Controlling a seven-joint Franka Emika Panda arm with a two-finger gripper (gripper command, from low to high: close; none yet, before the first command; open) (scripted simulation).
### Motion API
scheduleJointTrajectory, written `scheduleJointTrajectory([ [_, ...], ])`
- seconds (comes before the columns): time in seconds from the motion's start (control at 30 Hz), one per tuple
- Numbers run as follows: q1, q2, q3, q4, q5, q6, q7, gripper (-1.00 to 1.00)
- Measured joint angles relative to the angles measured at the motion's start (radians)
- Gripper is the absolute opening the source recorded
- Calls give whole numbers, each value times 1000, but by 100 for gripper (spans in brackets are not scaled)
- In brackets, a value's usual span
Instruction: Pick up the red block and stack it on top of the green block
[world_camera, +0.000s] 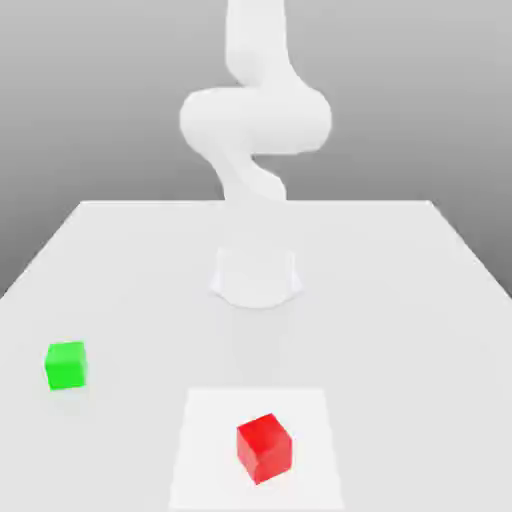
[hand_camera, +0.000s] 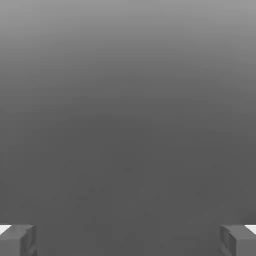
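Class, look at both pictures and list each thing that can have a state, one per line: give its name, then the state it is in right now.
red block: resting on the table, on the paler square patch, not held, nothing on it.
green block: resting on the table toward the exterior view's left, apart from the red block, nothing stacked on it.
end effector: open, fingers wide apart, nothing between them.

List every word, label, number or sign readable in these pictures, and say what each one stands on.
None: no text, number or sign can be read anywhere.
The red block has plain faces.
The green block has plain faces.
The white table and the white arm bear no markings.
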Motion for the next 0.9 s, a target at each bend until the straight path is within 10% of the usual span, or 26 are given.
scheduleJointTrajectory([
  [0.5, -185, 530, 188, -181, -74, 247, 667, 0],
  [0.9, -147, 946, 145, -268, -128, 487, 1065, 0],
])
